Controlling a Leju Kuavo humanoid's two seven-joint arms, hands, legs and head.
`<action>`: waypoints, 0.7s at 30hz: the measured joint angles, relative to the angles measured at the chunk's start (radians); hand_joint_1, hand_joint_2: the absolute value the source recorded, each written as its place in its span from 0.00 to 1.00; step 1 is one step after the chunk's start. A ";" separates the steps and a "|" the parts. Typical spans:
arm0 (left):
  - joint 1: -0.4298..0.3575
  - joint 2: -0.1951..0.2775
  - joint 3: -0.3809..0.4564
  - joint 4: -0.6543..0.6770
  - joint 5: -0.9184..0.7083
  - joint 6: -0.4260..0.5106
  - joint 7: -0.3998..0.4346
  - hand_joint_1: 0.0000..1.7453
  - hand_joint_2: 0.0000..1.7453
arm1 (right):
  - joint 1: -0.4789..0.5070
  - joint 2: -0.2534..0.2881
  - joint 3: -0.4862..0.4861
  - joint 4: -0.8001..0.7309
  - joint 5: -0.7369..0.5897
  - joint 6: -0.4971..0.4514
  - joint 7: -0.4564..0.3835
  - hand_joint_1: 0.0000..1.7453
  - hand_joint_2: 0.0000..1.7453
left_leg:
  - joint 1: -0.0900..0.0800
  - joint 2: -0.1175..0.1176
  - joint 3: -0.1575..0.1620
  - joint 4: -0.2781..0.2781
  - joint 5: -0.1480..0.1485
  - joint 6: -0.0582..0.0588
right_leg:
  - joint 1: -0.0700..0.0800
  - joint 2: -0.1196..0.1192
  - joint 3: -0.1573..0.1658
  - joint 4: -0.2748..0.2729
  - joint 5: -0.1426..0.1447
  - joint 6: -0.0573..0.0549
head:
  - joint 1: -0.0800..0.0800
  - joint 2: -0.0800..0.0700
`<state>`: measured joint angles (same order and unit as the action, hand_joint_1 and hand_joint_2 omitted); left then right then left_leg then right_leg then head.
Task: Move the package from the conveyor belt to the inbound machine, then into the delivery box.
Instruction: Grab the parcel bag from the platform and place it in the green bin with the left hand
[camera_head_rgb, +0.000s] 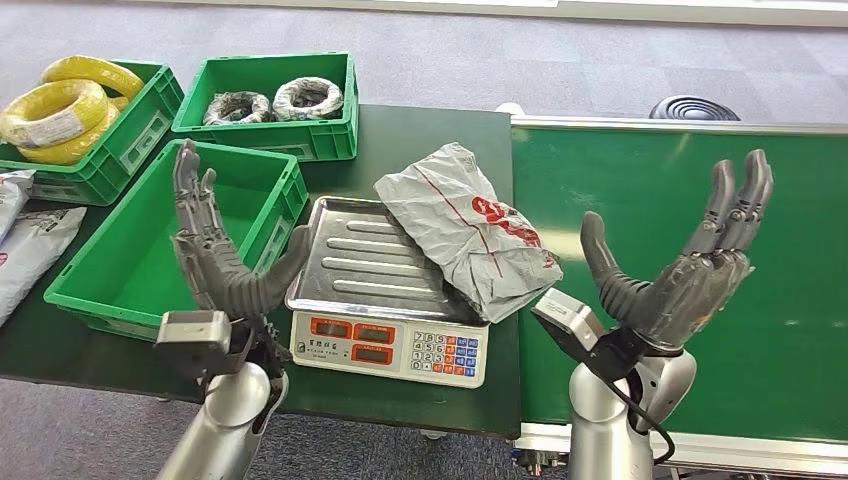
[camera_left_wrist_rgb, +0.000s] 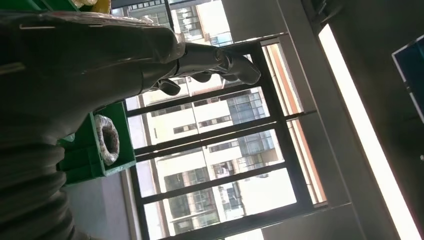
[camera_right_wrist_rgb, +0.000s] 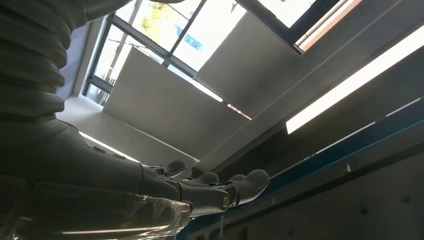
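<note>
The grey package with red print lies on the steel tray of the scale, draped over the tray's right rim toward the bench's right edge, beside the green conveyor belt. The left hand is raised with fingers spread wide, holding nothing, above the near edge of an empty green bin. The right hand is likewise wide and holds nothing, over the belt. Two more green bins sit at the bench's far-left side, holding yellow cable coils and dark cable coils.
</note>
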<state>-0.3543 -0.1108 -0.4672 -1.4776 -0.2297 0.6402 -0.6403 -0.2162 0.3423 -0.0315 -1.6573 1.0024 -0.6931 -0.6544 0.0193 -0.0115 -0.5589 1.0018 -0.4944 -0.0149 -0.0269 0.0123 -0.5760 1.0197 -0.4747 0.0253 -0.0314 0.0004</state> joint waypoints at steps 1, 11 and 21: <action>-0.030 -0.007 -0.014 0.039 -0.063 -0.012 0.043 0.00 1.00 | 0.006 0.002 -0.001 -0.009 -0.015 0.000 0.000 0.00 1.00 | 0.000 0.000 0.000 0.000 0.000 0.000 | 0.000 0.000 0.000 0.000 0.000 0.000 | 0.000 0.000; -0.312 -0.153 -0.170 0.536 -0.607 -0.033 0.372 0.00 1.00 | 0.036 0.005 0.035 -0.026 -0.025 0.000 0.064 0.00 1.00 | -0.001 0.000 0.000 0.000 0.000 0.000 | -0.001 0.000 0.000 0.000 0.001 0.001 | 0.000 0.000; -0.394 -0.231 -0.223 0.811 -0.710 -0.078 0.432 0.00 1.00 | 0.027 0.002 0.083 -0.023 -0.011 0.001 0.130 0.00 1.00 | -0.001 0.000 -0.001 0.000 0.000 0.000 | -0.001 0.001 0.000 0.000 0.001 0.001 | 0.000 0.000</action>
<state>-0.7481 -0.3420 -0.6906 -0.6666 -0.9398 0.5622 -0.2081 -0.1891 0.3447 0.0516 -1.6808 0.9919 -0.6925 -0.5240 0.0187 -0.0113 -0.5602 1.0019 -0.4944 -0.0147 -0.0276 0.0129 -0.5761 1.0199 -0.4740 0.0259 -0.0317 0.0004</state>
